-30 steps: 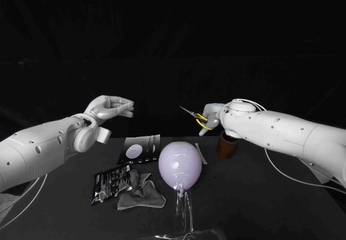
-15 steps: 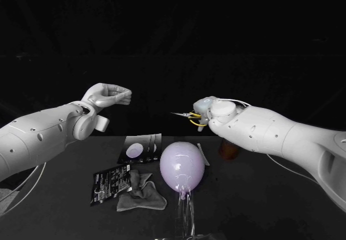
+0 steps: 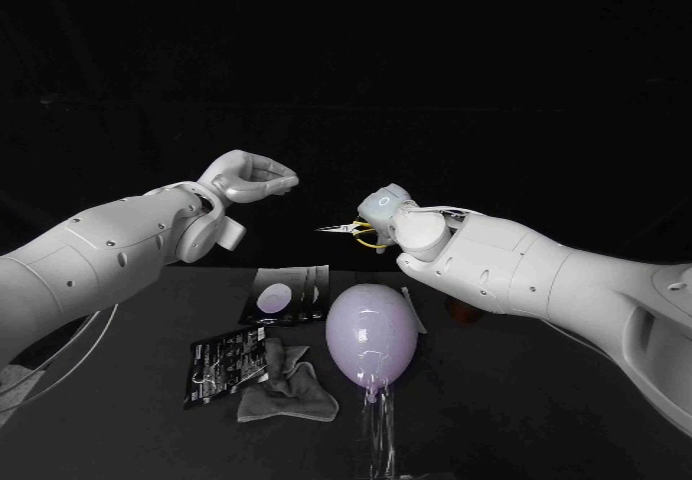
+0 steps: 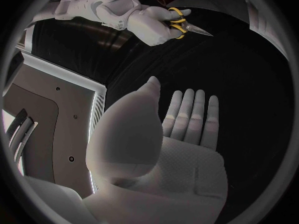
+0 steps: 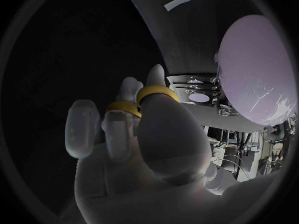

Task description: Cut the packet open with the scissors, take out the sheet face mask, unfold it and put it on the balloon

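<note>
The head camera looks down on the table (image 3: pixel 562 410). Wrist cameras sit close behind the left hand (image 4: pixel 168 149) and right hand (image 5: pixel 143 149), sharing its scissors (image 3: pixel 346 231) and balloon (image 3: pixel 371 330) respectively.

Balloon (image 3: pixel 371 333) beside crumpled cloth (image 3: pixel 284 385), scissors (image 3: pixel 351 232) aloft
</note>
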You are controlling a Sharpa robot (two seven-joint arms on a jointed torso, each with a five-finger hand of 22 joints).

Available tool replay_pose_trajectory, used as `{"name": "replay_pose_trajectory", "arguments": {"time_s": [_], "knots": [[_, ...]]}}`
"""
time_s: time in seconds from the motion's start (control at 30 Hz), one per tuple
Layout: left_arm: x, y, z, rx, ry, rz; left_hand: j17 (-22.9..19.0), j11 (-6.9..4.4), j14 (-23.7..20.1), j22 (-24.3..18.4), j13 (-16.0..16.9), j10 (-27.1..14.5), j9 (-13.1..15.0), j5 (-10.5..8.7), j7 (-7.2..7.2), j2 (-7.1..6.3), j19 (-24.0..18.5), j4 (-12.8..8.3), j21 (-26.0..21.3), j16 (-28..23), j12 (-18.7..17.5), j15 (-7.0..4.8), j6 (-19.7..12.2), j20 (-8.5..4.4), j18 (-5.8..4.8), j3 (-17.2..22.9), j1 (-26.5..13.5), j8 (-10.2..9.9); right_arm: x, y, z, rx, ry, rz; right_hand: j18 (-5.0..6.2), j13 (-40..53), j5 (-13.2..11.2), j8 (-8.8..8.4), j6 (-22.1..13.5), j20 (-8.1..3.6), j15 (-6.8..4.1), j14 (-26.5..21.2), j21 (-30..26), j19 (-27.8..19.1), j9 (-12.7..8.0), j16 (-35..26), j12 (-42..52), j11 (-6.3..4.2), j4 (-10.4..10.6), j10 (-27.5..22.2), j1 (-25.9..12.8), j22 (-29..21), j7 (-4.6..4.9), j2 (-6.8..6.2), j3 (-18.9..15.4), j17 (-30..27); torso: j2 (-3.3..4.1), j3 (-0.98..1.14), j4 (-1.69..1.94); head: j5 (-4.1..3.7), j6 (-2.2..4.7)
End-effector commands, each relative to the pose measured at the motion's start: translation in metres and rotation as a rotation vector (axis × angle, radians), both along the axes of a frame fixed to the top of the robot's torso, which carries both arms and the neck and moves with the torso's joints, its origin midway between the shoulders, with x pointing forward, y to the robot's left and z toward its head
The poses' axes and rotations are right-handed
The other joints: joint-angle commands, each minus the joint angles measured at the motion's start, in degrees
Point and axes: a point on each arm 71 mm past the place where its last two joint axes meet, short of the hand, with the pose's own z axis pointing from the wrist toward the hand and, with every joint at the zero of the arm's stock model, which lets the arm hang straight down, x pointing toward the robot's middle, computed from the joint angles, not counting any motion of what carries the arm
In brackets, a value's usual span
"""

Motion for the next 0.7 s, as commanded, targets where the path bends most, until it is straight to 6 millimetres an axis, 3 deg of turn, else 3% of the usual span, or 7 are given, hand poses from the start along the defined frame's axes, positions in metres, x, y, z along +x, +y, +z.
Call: {"name": "replay_pose_trajectory", "arguments": {"time_s": [0.03, 0.17, 0.3, 0.37, 0.7], "knots": [[0.0, -0.015, -0.001, 0.129, 0.004, -0.044, -0.1, 0.17, -0.4, -0.1, 0.0, -0.6, 0.0, -0.11, 2.51, 0.15, -0.2, 0.0, -0.2, -0.4, -0.2, 0.16, -0.6, 0.05, -0.98, -0.7, -0.8, -0.3, -0.004, 0.009, 0.006, -0.045, -0.098, 0.048, 0.48, -0.4, -0.3, -0.32, 0.1, 0.36, 0.41, 3.9, -0.3, -0.2, -0.2, -0.2, 15.0, -3.53, 0.3, 6.8, 14.8, 6.7, 0.31, 14.25, 0.1, 5.2, 0.1, -0.04, 0.0, 0.42, -0.01], [0.001, -0.025, -0.003, 0.175, 0.02, -0.058, -0.3, 0.33, -0.2, 0.0, 0.0, -0.9, 0.0, -0.11, 2.78, 0.59, 2.0, 0.1, 0.5, -0.6, -0.1, 0.2, -0.6, -0.01, -0.99, -1.9, -1.7, -0.5, -0.006, 0.014, 0.006, -0.048, -0.105, 0.063, 0.48, -0.4, -0.3, -0.33, 0.1, 0.36, 0.41, 3.9, -0.3, -0.2, -0.2, -0.2, 15.0, -3.52, 0.3, 6.8, 14.8, 6.7, 0.31, 14.25, 0.1, 5.2, 0.04, 0.02, 0.08, 0.59, -0.01], [0.002, -0.036, -0.006, 0.227, 0.033, -0.071, -0.3, 0.38, 0.2, 0.2, 0.0, -1.0, 0.0, -0.1, 2.89, 0.81, 3.7, 0.0, 1.0, -0.5, -0.1, 0.17, -0.6, -0.03, -0.84, -2.3, -1.8, -0.5, -0.009, 0.019, 0.006, -0.047, -0.111, 0.077, 0.44, -0.7, -0.3, -0.48, 0.2, 0.42, 0.44, 3.9, -0.2, -0.1, -0.3, -0.2, 14.6, -3.5, 0.3, 6.8, 14.9, 6.8, 0.34, 14.26, 0.1, 5.3, -0.01, 0.07, -0.07, 1.02, 0.15], [0.002, -0.041, -0.008, 0.246, 0.042, -0.081, -0.1, 0.18, 2.1, 0.4, 0.1, 0.0, 0.2, -0.11, 2.88, 0.88, 5.6, -0.9, 2.0, 0.2, 0.3, -0.28, 0.2, -0.14, 0.03, -2.6, 0.2, -0.2, -0.01, 0.02, 0.006, -0.045, -0.113, 0.083, 0.44, -0.7, -0.3, -0.49, 0.2, 0.43, 0.44, 3.9, -0.2, -0.1, -0.3, -0.2, 14.6, -3.5, 0.3, 6.8, 14.9, 6.8, 0.34, 14.27, 0.1, 5.3, 0.05, 0.03, -0.06, 1.2, 0.24], [0.001, -0.06, -0.015, 0.31, 0.097, -0.137, 0.1, -0.33, 4.3, 0.3, 0.1, 1.5, 0.5, -0.11, 2.5, 1.72, 7.4, -0.2, 2.5, 0.9, 0.6, -0.9, 1.4, -0.12, 1.05, -3.2, 1.3, 0.0, -0.015, 0.029, 0.006, -0.039, -0.111, 0.113, 0.42, -0.7, -0.3, -0.55, 0.3, 0.46, 0.46, 3.9, -0.1, 0.0, -0.3, -0.2, 14.5, -3.5, 0.3, 6.8, 15.0, 6.9, 0.34, 14.29, 0.1, 5.3, 0.06, 0.01, -0.08, 1.26, 0.24]]}}
